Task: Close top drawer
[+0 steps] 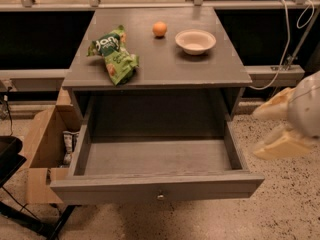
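Note:
The top drawer (pixel 157 186) is a wide grey wooden drawer pulled far out of the grey cabinet (pixel 157 69). Its inside (pixel 155 156) is empty, and a small round metal knob (pixel 160 197) sits at the centre of its front panel. My gripper (pixel 257 134) is at the right edge of the view, to the right of the drawer's right front corner and apart from it. Its two cream fingers (pixel 274 110) point left and stand apart, open and empty.
On the cabinet top lie a green snack bag (pixel 114 55), an orange (pixel 159 29) and a white bowl (pixel 195 41). An open cardboard box (pixel 44 149) stands on the floor at the left. A dark object (pixel 9 159) is at the far left. White cables (pixel 286 39) hang at the right.

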`<action>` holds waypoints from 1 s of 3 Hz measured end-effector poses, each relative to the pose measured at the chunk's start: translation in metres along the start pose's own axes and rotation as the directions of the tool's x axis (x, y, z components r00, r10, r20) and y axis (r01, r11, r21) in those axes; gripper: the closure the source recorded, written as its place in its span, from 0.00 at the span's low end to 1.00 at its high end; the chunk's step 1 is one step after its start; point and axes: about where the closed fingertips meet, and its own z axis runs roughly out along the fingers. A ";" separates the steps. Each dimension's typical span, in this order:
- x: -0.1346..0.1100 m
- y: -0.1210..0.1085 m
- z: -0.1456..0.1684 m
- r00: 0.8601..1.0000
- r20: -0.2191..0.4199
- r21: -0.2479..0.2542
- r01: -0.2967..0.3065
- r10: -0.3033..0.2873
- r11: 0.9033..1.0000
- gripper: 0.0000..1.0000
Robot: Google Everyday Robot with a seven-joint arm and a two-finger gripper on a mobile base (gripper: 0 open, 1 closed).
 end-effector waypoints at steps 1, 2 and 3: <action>0.014 0.036 0.051 0.995 0.093 -0.012 -0.031 0.032 0.999 0.63; 0.038 0.089 0.118 0.987 0.155 -0.097 -0.034 0.048 0.995 0.86; 0.061 0.150 0.181 0.980 0.195 -0.206 0.003 0.038 0.978 1.00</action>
